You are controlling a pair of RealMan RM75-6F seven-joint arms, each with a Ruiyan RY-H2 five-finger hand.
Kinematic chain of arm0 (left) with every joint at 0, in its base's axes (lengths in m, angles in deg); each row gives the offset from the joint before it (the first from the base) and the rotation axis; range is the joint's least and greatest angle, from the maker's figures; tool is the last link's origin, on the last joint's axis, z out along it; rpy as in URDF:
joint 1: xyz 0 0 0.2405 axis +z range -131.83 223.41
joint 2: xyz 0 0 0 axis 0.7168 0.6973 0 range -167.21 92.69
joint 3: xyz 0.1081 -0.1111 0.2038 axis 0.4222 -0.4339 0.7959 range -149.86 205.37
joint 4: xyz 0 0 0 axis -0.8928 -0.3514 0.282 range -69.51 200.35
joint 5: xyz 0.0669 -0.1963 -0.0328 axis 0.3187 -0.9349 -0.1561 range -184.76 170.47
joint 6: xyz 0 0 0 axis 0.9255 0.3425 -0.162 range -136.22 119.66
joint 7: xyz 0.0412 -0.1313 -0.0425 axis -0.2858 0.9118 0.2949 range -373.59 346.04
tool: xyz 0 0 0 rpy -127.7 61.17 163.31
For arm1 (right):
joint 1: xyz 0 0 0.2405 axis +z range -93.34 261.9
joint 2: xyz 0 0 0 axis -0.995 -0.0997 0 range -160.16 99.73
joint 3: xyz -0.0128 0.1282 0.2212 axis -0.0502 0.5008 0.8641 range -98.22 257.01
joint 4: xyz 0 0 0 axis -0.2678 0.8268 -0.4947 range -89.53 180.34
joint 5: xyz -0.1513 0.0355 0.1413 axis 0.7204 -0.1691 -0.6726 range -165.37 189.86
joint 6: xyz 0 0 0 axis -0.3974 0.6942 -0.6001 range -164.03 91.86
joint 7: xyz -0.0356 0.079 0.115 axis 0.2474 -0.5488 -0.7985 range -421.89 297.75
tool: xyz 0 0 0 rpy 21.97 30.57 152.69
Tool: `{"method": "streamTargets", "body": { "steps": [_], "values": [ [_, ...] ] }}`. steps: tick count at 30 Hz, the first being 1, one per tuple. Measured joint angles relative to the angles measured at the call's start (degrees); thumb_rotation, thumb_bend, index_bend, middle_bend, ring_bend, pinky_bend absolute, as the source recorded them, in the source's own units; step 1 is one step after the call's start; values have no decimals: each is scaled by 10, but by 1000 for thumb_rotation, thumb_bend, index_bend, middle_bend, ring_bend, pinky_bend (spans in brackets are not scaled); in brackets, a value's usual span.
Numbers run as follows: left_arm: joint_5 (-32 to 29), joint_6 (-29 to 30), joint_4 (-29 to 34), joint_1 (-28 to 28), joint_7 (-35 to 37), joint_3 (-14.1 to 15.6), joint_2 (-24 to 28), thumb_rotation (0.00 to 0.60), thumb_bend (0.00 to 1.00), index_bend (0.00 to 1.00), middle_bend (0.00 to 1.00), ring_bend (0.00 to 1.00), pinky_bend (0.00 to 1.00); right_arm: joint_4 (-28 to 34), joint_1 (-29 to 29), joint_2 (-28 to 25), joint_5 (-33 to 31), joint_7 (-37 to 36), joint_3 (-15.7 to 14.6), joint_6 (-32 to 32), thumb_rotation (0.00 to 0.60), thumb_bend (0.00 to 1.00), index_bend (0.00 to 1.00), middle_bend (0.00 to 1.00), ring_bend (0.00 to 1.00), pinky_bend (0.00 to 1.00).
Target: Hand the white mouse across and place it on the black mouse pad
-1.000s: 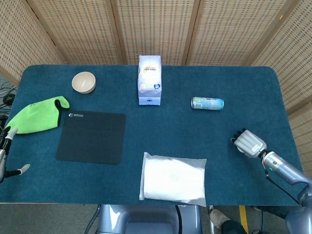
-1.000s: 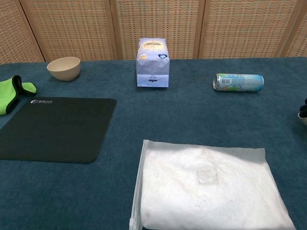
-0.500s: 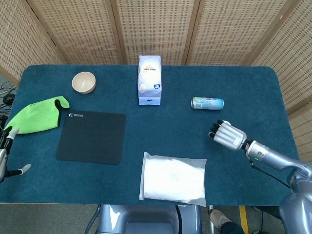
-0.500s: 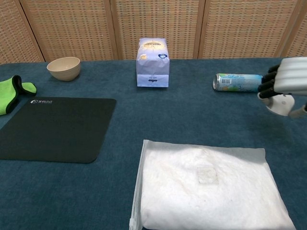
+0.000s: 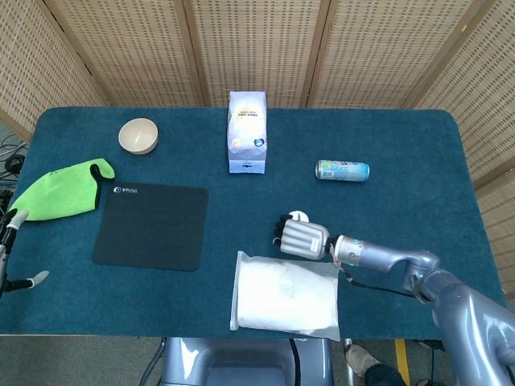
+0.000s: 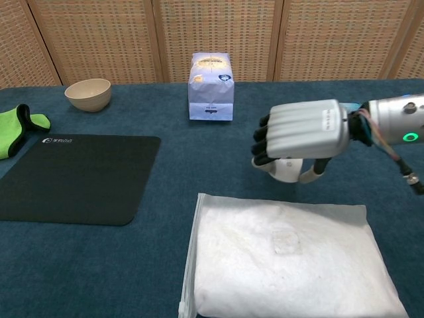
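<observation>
Both views are bright and evenly lit from above, with soft, faint shadows. The white plastic bag (image 6: 291, 255) shows a mild sheen and a shaded far strip. Focus is sharp throughout; the right hand (image 6: 301, 132) shows no motion blur.

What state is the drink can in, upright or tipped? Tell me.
Tipped. The drink can lies on its side on the blue table cover, its long axis running left to right in the head view.

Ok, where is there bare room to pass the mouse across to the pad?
Free: the cloth strip between the black mouse pad and the right robot hand, and the pad's own top. Crowded: the white bag just below the hand.
</observation>
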Motion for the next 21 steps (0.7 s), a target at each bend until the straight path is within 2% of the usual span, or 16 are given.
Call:
{"method": "streamTargets", "body": {
  "steps": [2,6,15,17,18,21],
  "values": [
    [-1,-4,-3,-1,10,0,2,600,0,0,0,0,0,42,22,0,-4,37,13,42,600,337,502,484,397,429],
    [-4,-12,-10,-3,26,-2,6,600,0,0,0,0,0,79,54,9,-16,83,44,95,600,337,502,484,397,429],
    [-7,-26,-21,-8,51,-3,12,600,0,0,0,0,0,62,75,39,-25,105,60,135,600,333,502,470,397,429],
    [-7,-27,-21,-8,52,-3,12,600,0,0,0,0,0,54,77,44,-27,104,61,138,600,289,484,431,385,429],
    [-8,-28,-22,-8,53,-4,12,600,0,0,0,0,0,50,77,46,-28,103,60,141,600,245,435,376,345,429],
    [-12,-32,-24,-10,55,-4,12,600,0,0,0,0,0,45,78,48,-32,103,59,154,600,148,248,131,131,340]
  ]
}}
